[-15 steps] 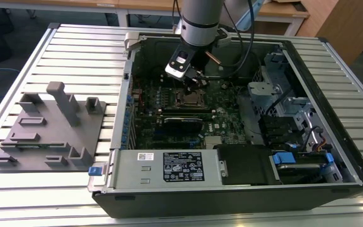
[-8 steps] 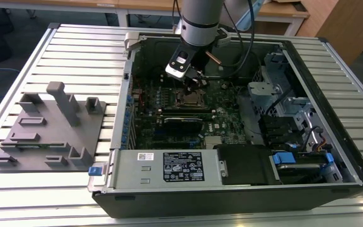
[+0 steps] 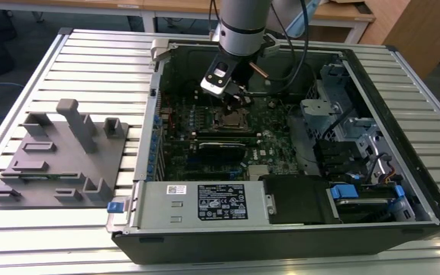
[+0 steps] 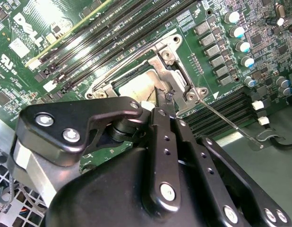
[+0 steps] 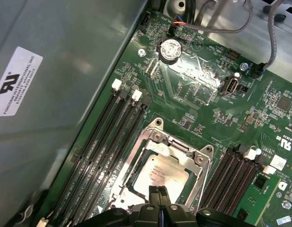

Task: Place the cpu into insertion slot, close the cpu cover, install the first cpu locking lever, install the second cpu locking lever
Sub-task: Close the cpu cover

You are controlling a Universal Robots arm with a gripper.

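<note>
The insertion slot (image 3: 231, 118) sits on the green motherboard inside the open computer case. The cpu (image 5: 160, 172), a pale silver square, lies in it. The cpu cover (image 5: 181, 147), a dull metal frame, lies flat around the chip, whose face shows through its cut-out. My gripper (image 5: 158, 193) is shut, its black tips pressed together with nothing seen between them, right at the cover's edge beside the cpu face (image 4: 136, 85). One thin wire lever (image 4: 228, 122) sticks out sideways from the socket corner. Another lever (image 4: 120, 60) runs along the socket's side.
Long black memory slots (image 5: 108, 142) flank the socket on both sides. The case's grey wall (image 5: 51, 71) rises close by. A labelled power supply box (image 3: 204, 201) fills the case's near side, and a drive cage (image 3: 342, 114) stands at the exterior view's right. A grey fixture (image 3: 59, 154) rests on the slatted table.
</note>
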